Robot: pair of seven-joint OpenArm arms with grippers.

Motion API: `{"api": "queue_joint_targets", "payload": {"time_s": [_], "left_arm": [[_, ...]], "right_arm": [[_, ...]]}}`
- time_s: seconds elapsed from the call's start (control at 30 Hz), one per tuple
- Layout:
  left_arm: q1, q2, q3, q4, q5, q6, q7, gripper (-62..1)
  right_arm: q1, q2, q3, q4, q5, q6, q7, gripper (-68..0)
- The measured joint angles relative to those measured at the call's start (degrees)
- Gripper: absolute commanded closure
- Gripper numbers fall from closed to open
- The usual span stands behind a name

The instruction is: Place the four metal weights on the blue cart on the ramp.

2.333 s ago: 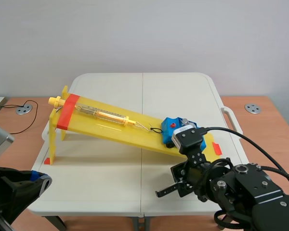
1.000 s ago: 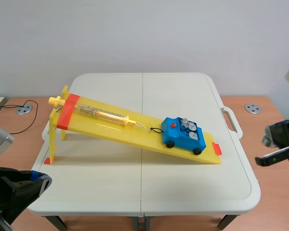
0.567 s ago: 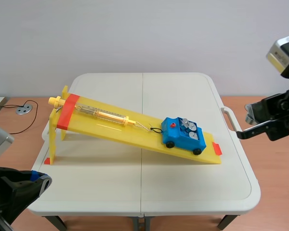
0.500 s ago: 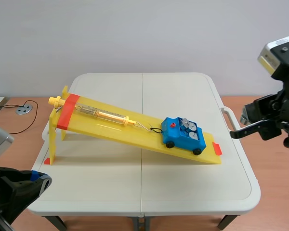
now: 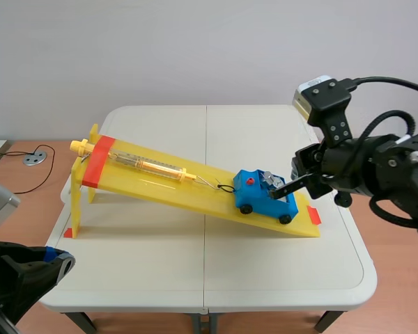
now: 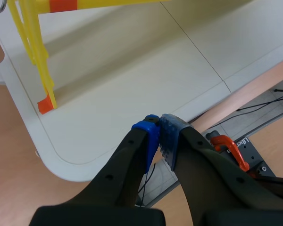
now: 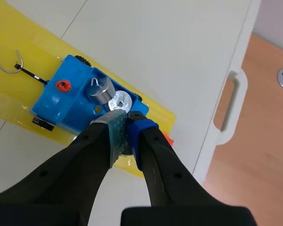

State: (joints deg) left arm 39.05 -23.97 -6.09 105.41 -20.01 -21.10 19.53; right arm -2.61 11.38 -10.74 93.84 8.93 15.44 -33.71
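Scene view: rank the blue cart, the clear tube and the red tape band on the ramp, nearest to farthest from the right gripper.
1. blue cart, just beneath the right gripper, at the low end of the ramp.
2. clear tube, farther up the ramp.
3. red tape band, at the ramp's high end.

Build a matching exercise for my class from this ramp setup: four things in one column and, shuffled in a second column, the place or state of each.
Column 1
1. blue cart
2. yellow spring scale
3. left end effector
4. right end effector

Column 2
A. shut, by the table edge, far from the cart
B. shut, tips right over the metal weights
C. on its wheels at the low end of the ramp
D. lying along the ramp's upper part

Pairs: 1-C, 2-D, 3-A, 4-B
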Motion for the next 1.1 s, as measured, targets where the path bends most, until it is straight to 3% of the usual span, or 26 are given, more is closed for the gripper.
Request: {"api": "queue_joint_targets", "payload": {"time_s": [0.4, 1.1], "left_arm": [[0.0, 0.0, 0.0, 0.0, 0.0, 0.0, 0.0, -2.9], [0.0, 0.0, 0.0, 0.0, 0.0, 0.0, 0.0, -2.9]], "right_arm": [[3.1, -2.5, -4.8, -6.8, -4.1, -1.4, 2.2, -0.8], [4.8, -2.5, -5.4, -11.0, -6.0, -1.7, 5.4, -0.8]]}}
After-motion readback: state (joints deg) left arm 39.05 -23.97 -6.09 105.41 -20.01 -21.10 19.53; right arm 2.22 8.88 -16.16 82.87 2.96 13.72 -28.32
